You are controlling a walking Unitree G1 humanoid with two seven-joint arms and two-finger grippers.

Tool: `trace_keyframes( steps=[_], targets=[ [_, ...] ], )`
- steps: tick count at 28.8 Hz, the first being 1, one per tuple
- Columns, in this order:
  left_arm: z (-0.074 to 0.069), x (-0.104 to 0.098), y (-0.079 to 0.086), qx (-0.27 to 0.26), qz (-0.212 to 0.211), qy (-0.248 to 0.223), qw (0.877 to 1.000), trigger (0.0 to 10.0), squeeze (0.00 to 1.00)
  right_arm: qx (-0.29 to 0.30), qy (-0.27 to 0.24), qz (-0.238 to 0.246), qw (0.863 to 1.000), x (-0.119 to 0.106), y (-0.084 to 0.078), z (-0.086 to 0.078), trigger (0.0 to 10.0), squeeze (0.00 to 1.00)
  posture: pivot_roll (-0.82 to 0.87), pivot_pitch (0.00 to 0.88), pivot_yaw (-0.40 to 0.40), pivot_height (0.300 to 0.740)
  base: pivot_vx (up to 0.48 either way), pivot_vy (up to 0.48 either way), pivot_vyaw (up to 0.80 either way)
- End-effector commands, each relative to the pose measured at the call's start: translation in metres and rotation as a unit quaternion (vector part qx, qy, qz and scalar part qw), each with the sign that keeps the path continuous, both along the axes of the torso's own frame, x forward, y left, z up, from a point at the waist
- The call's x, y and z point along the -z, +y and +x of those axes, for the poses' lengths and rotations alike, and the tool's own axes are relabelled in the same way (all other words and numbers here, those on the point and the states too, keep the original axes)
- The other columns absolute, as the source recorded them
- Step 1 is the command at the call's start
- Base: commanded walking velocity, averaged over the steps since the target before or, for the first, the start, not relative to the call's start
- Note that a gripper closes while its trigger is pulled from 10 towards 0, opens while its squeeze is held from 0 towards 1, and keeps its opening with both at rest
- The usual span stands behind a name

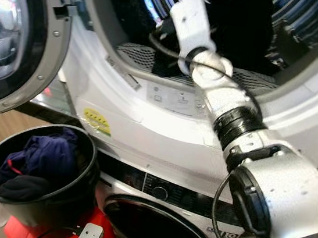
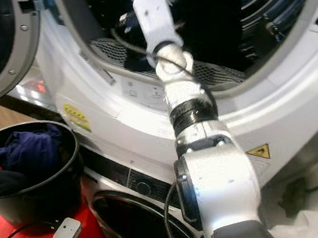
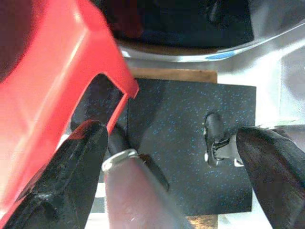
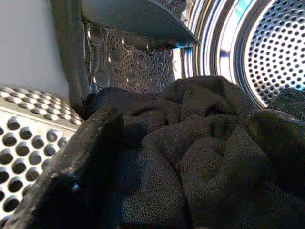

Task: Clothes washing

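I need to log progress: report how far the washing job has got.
Done: the upper machine's door is open and dark clothing lies in its drum. In hand: the right gripper reaches into the drum at that clothing. Left: the black bucket holds more clothes.

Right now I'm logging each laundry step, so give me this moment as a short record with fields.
Upper machine: door swung open to the left
Right gripper: reached inside the drum, fingers open around the dark garment
Left gripper: open, held low beside a red plastic edge
Black bucket: on the left before the lower machine, holding dark blue clothes
Lower machine: door shut
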State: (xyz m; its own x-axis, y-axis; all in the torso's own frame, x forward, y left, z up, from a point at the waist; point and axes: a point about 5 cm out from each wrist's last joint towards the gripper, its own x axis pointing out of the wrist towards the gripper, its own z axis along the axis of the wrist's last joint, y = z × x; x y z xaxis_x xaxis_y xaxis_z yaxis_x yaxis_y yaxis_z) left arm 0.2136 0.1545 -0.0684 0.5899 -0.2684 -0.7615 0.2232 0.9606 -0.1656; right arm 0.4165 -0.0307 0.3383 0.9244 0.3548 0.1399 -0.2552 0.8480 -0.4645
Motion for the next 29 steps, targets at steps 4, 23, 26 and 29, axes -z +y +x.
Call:
trace_keyframes(
  steps=[4,23,26,29],
  targets=[
    [-0.003,0.002,0.000,0.001,0.007,0.006,1.000,10.0,0.00,-0.002,0.036,0.010,0.999,0.013,0.002,0.001,10.0,0.00,-0.04,0.000,0.036,0.740,0.000,0.000,0.00],
    [-0.002,0.002,-0.002,0.002,-0.002,0.008,1.000,10.0,0.00,-0.080,-0.012,0.197,0.977,-0.045,-0.044,-0.001,10.0,0.00,-0.11,0.009,0.067,0.740,0.000,0.000,0.00],
    [-0.002,0.002,-0.002,0.002,-0.002,0.008,1.000,10.0,0.00,-0.103,-0.014,0.206,0.973,-0.048,-0.047,-0.002,10.0,0.00,-0.11,0.011,0.070,0.740,0.000,0.000,0.00],
    [-0.002,0.001,-0.002,0.002,-0.003,0.008,1.000,10.0,0.00,-0.154,-0.021,0.226,0.962,-0.057,-0.057,-0.008,10.0,0.00,-0.12,0.017,0.076,0.740,0.000,0.000,0.00]
  ],
)
